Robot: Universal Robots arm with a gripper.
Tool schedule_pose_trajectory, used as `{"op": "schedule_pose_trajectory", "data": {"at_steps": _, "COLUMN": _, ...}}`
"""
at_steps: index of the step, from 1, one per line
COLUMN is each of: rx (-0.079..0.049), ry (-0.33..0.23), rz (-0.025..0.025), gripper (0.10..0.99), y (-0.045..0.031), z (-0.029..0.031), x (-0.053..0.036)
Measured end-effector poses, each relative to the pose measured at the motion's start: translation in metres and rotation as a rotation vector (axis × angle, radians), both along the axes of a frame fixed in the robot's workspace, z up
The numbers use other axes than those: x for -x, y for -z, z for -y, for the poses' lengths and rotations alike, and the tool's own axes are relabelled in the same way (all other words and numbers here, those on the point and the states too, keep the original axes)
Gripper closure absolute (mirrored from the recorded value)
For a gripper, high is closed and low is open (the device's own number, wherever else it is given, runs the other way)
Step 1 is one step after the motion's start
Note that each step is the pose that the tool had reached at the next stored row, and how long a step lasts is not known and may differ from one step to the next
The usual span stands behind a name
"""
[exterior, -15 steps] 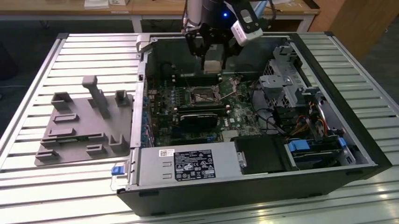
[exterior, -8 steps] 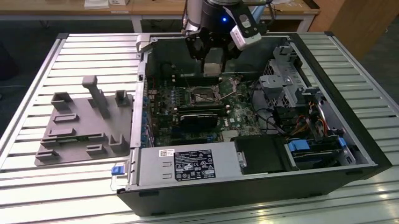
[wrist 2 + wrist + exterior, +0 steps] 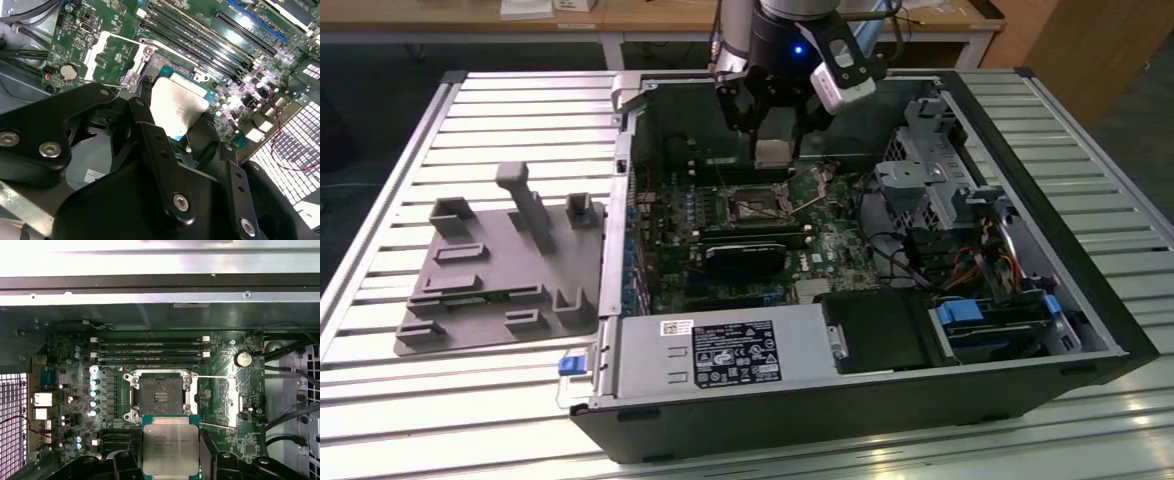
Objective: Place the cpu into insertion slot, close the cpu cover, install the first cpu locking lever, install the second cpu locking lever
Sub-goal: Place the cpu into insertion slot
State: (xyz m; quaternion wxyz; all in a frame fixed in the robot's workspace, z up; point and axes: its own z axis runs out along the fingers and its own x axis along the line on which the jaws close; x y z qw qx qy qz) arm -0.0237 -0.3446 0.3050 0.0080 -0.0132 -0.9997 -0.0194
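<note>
Clamping the cpu, the pincer hovers near the uncovered insertion slot.

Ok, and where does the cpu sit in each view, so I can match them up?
Exterior view: the cpu hangs in the end effector, above the motherboard.
First wrist view: the pale square chip right beside the insertion slot.
Second wrist view: its pale face, gripped, next to the slot.
Shared landmark: the silver-rimmed insertion slot.
</note>
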Motion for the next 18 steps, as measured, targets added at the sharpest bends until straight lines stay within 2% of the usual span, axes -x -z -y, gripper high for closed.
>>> {"op": "schedule_pose_trajectory", "data": {"at_steps": 9, "rx": 0.0, "ry": 0.016, "rz": 0.0004, "gripper": 0.549, "y": 0.0082, "z": -0.0014, "x": 0.0}}
{"op": "schedule_pose_trajectory", "data": {"at_steps": 18, "rx": 0.0, "ry": 0.166, "rz": 0.0006, "gripper": 0.549, "y": 0.0141, "z": -0.0015, "x": 0.0}}
